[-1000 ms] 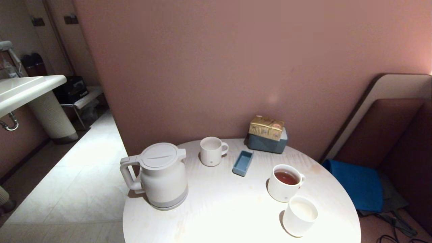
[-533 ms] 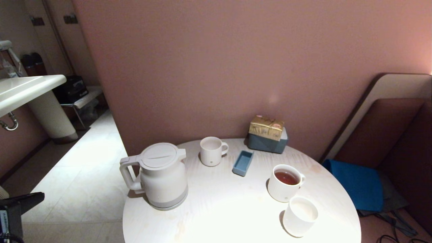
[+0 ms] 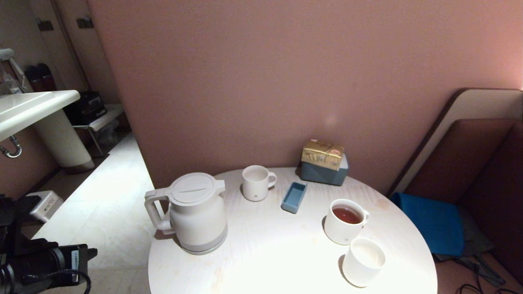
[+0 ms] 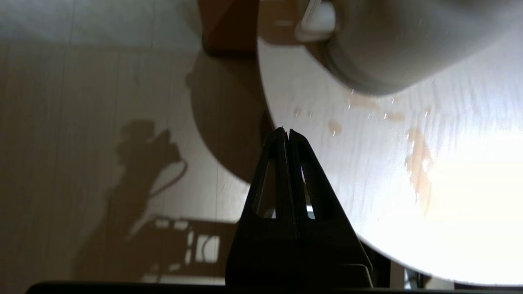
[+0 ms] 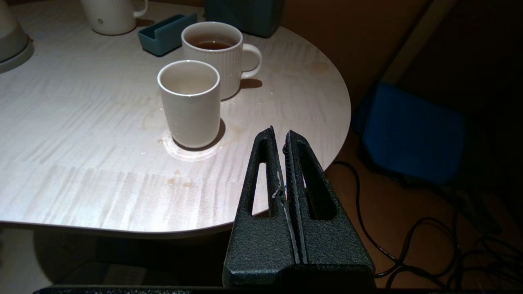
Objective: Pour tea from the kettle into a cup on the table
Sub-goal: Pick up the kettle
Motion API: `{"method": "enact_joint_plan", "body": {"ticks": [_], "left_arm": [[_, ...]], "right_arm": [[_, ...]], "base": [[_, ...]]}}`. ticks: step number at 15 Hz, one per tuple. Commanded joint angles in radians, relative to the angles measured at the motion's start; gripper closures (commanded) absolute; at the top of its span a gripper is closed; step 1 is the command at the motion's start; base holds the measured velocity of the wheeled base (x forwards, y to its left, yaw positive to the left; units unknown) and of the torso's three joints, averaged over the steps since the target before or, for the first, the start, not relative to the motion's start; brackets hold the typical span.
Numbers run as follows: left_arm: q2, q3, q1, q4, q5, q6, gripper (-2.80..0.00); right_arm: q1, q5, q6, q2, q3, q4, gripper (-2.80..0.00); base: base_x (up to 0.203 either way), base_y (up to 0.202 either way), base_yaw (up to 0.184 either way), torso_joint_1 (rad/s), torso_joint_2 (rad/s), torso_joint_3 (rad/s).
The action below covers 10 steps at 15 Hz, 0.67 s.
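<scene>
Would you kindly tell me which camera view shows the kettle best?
The head view: the whole kettle stands upright on the table, lid, handle and spout all visible. The left wrist view shows only its blurred lower body and base; the right wrist view catches just an edge of its base.

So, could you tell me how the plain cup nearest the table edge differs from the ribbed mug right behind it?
The cup has smooth walls; the ribbed mug has vertical ridges. The cup shows no handle; the mug has a loop handle. The cup looks empty; the mug holds reddish-brown tea. The cup is narrower; the mug is wider. Both are white, stand upright and sit close together on the table.
</scene>
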Motion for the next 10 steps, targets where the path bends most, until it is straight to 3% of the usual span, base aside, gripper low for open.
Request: {"method": "enact_joint_plan", "body": {"ticks": [1,6,8,9,10], "left_arm": [[0.086,0.053,-0.022,-0.152,0.001,-0.005,0.0],[0.24,0.052,-0.113,-0.359,0.01,-0.042,0.0],[0.289,0.042,-0.118,-0.369,0.011,-0.049,0.0],[0.329,0.035,-0.119,-0.378,0.013,-0.049,-2.8],[0.364,0.031,-0.119,-0.413,0.021,-0.047,-2.8]], "right_arm": [[0.001,0.0,-0.001,0.0,0.0,0.001,0.0],[0.001,0.0,-0.001,0.0,0.0,0.001,0.0],[0.001,0.0,-0.001,0.0,0.0,0.001,0.0],[0.0,0.0,-0.001,0.0,0.0,0.001,0.0],[0.001,0.001,-0.001,0.0,0.0,0.001,0.0]], "base": [[0.0,0.0,0.0,0.0,0.0,0.0],[0.0,0.0,0.0,0.0,0.0,0.0],[0.0,0.0,0.0,0.0,0.0,0.0],[0.0,0.0,0.0,0.0,0.0,0.0],[0.0,0.0,0.0,0.0,0.0,0.0]]}}
